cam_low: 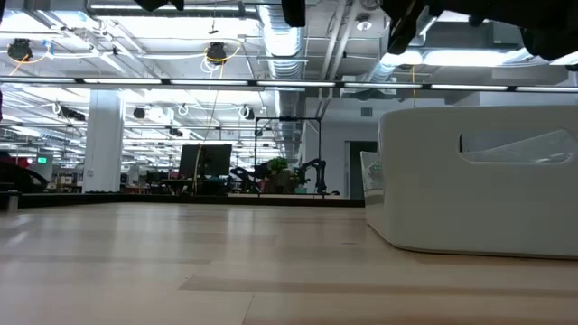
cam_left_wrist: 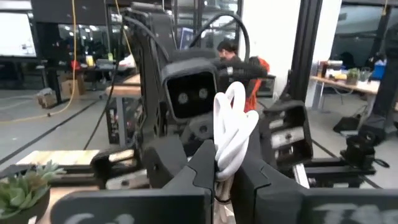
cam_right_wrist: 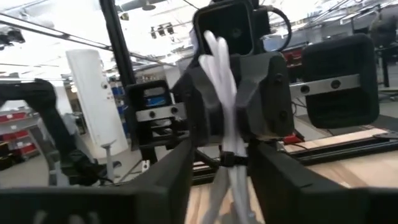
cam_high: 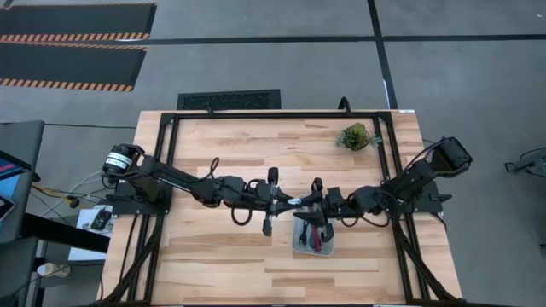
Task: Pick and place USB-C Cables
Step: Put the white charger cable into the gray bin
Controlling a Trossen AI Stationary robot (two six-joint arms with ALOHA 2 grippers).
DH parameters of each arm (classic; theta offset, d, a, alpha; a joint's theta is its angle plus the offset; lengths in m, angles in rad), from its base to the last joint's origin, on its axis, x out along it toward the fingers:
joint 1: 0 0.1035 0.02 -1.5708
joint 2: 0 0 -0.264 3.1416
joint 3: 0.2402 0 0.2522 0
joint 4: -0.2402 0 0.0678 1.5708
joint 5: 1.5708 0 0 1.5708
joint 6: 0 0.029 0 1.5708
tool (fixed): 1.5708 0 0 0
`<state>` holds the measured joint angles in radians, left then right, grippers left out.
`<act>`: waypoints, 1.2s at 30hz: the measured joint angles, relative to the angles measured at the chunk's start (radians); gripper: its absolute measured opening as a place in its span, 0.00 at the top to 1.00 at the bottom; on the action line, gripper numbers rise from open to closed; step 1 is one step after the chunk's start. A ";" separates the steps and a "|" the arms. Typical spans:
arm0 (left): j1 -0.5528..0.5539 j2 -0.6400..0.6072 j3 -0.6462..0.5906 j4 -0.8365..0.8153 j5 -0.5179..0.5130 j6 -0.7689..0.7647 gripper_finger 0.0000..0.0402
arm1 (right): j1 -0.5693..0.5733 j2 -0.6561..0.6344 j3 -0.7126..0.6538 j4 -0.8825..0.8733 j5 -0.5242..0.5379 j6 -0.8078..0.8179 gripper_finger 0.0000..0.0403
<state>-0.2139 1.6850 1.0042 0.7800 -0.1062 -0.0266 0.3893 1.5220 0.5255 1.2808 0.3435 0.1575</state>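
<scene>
Lighting: even, bright overhead; ceiling strip lights (cam_low: 226, 83) visible in low view, mild glare near the ducts. Shadows: soft, short, under both arms on the wooden table (cam_high: 213, 264). Focus: low view sharp at distance, pale blue tray (cam_low: 479, 181) slightly soft; wrist views blurred, white cable (cam_left_wrist: 233, 134) overexposed, near fingers (cam_right_wrist: 186, 168) out of focus. Distortion: slight bowing at high-view edges

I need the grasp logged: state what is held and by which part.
The white cable bundle is held by the left gripper alone, above the table: the left gripper grips one end, the right gripper is opening around the bundle near the tie.
</scene>
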 joint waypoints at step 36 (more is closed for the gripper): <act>-0.014 0.136 0.349 -0.721 -0.131 0.146 0.99 | 0.273 -0.898 0.000 -1.181 0.237 0.179 0.59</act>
<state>-0.2277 1.8213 1.3528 0.0592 -0.2368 0.1192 0.6623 0.6241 0.5259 0.0997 0.5809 0.3365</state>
